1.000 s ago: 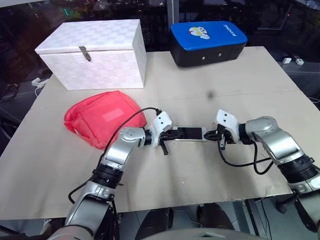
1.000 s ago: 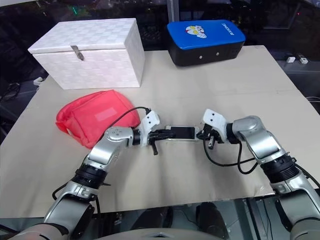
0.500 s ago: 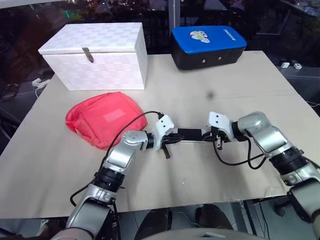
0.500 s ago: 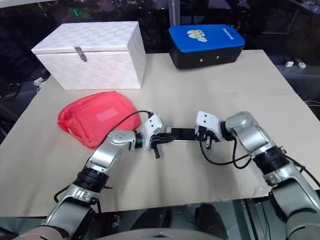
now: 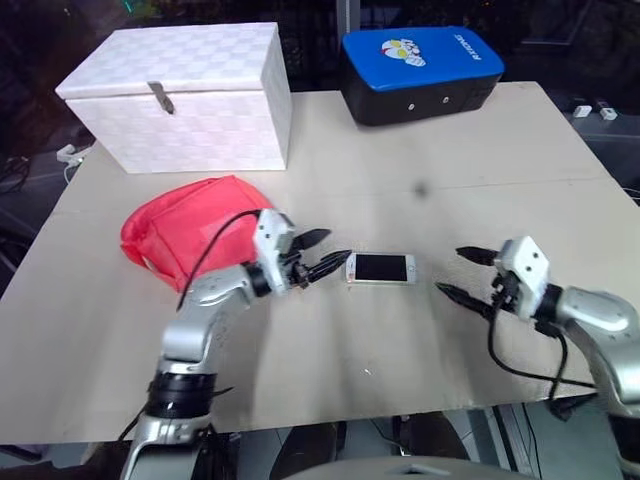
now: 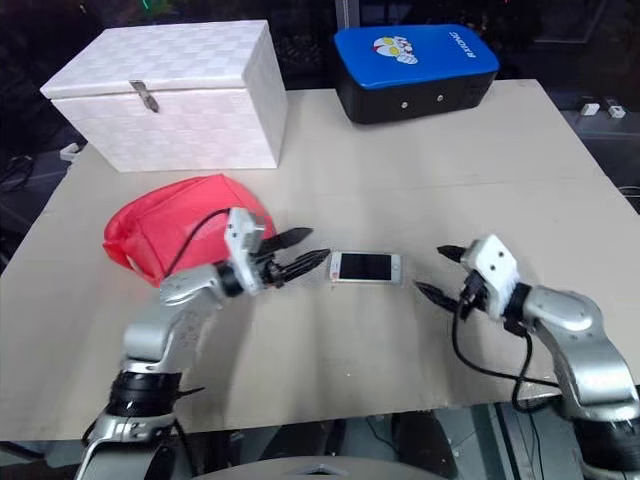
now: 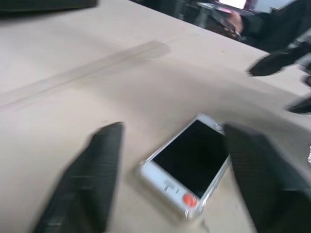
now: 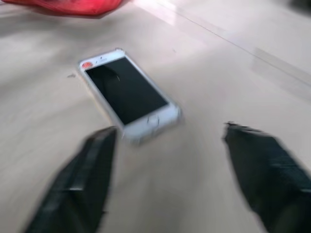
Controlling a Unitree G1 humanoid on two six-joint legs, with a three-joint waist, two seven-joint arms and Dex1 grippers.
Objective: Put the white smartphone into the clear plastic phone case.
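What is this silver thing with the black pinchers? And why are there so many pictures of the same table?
It is a robot with two arms. Each arm ends in an end effector: two black fingers that pinch. The two wide pictures come from cameras in its head, looking down at the table. The two close-up pictures come from cameras on its wrists, looking out between the fingers.

On the table lie a white phone, a red bag, a white box and a blue-topped case. The phone lies flat, with a thin clear rim around its edge, which looks like a see-through cover.

The left end effector and the right end effector are both open, one on each side of the phone. Nothing is held.
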